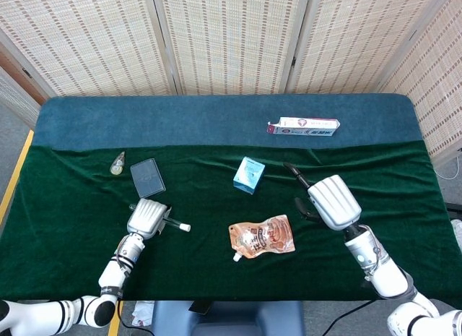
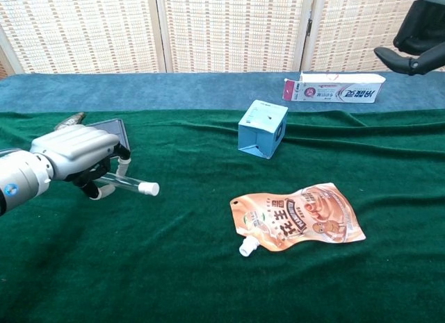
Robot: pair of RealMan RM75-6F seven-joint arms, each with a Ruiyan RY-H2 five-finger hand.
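My left hand [image 1: 147, 217] [image 2: 76, 156] grips a clear tube with a white cap [image 1: 175, 223] [image 2: 133, 186], held nearly level just above the green cloth, cap pointing right. My right hand [image 1: 328, 199] hovers open to the right of an orange spouted pouch [image 1: 261, 237] [image 2: 299, 217] that lies flat on the cloth. In the chest view only the right hand's dark fingers [image 2: 410, 55] show at the top right corner. A small light-blue box [image 1: 249, 174] [image 2: 263, 129] stands behind the pouch.
A dark flat case [image 1: 147, 178] [image 2: 111, 130] and a small vial [image 1: 118, 162] lie at the left. A long white and red carton [image 1: 303, 126] [image 2: 334, 88] rests on the blue strip at the back. Wicker screens close off the far side.
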